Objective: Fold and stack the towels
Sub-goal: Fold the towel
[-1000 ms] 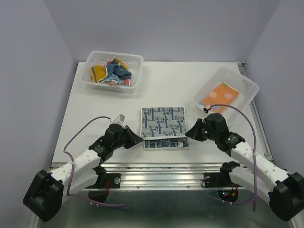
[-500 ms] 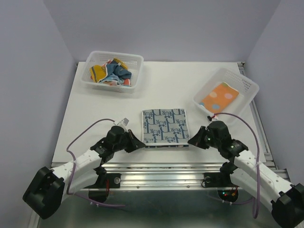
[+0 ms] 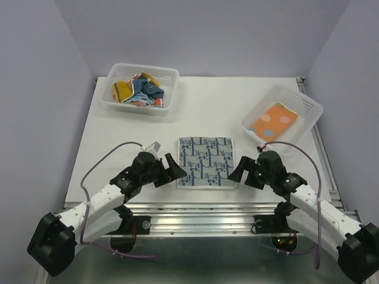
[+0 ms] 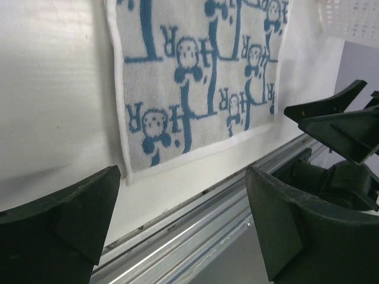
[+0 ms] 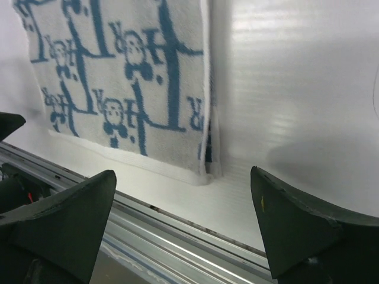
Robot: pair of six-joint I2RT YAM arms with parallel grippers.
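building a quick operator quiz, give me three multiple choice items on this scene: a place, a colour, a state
1. Where is the orange dotted towel? A far left B near middle C far right, in a basket
2. What colour is the print on the folded towel? A red B blue C green
3. The left hand and right hand are: A both open, holding nothing B both shut on the towel C one open, one shut
Answers: C, it lies flat in the basket on the right; B, both wrist views show blue figures on white; A, each hand's fingers stand wide apart beside the towel's edges.
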